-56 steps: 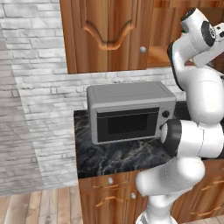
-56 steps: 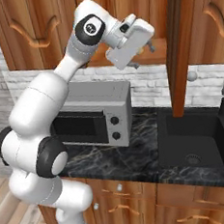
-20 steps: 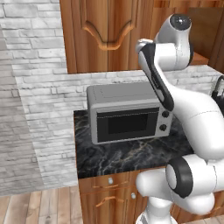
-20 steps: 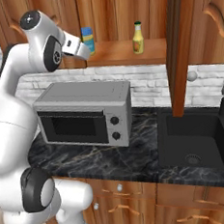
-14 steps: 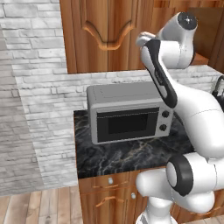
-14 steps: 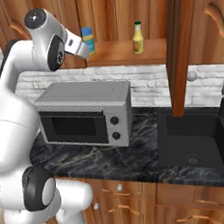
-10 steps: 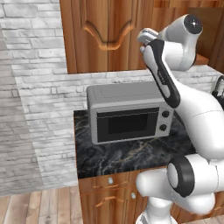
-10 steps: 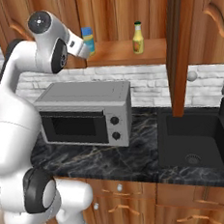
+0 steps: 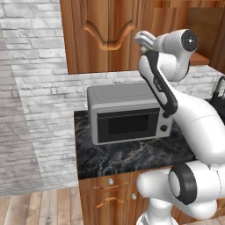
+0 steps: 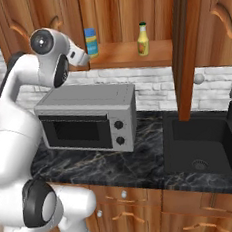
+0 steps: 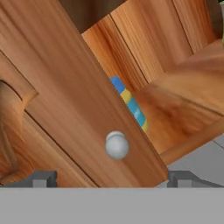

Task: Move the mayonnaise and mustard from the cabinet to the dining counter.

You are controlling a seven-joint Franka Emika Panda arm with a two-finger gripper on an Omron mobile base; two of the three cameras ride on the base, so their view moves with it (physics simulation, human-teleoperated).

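Note:
The cabinet [image 10: 127,52] stands open, with the mayonnaise [image 10: 91,42] at the left of its shelf and the mustard [image 10: 142,39] near the middle. My gripper [image 10: 81,57] hangs just left of and below the mayonnaise, apart from it. In the hand view the gripper [image 11: 111,179] is open with nothing between its tips. It faces the closed left door [image 11: 65,87] and its round silver knob [image 11: 117,145]. The mayonnaise [image 11: 131,105] peeks out from behind that door's edge. The dining counter is out of view.
A grey microwave [image 10: 88,115] sits on the black marble counter [image 10: 118,170] right under the shelf. The open right cabinet door [image 10: 181,46] sticks out edge-on above a black sink [image 10: 201,145] with a faucet [image 10: 231,97]. A brick wall [image 9: 35,110] lies to the left.
The hand has swung from in front of the open shelf to its left edge by the closed door, then crept slightly lower. The jaws stay open; the jar and bottle have not moved.

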